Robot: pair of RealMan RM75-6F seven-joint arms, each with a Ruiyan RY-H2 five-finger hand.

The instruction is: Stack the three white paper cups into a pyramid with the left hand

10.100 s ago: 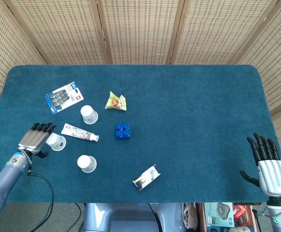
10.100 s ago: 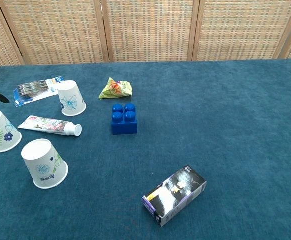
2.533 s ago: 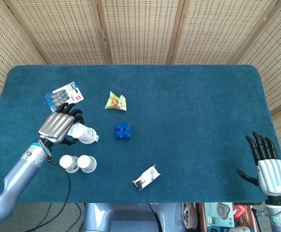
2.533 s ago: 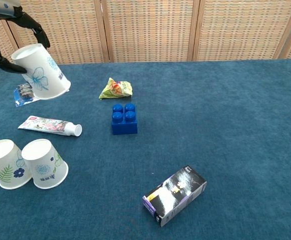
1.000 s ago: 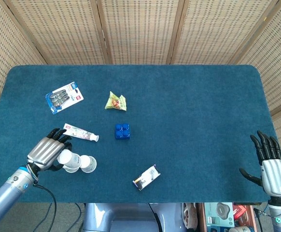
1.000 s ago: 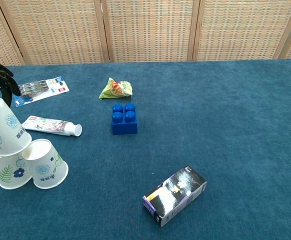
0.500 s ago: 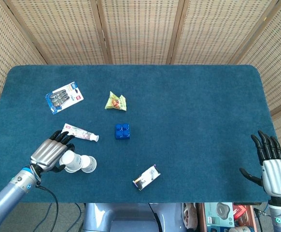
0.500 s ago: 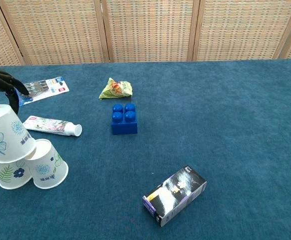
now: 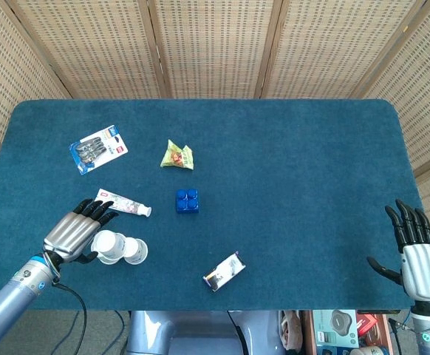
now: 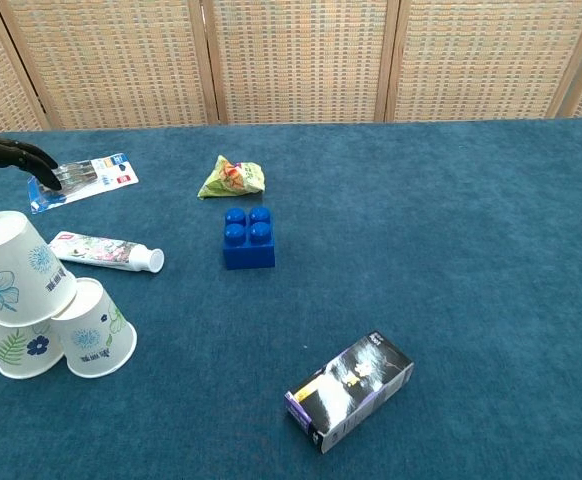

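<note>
Left hand [image 9: 73, 235] beside level top cup [image 10: 18, 268]

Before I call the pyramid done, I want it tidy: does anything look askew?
No. The top cup sits level across the two base cups. The left hand is beside it, fingers spread, and no fingers show on the cup in the chest view.
</note>
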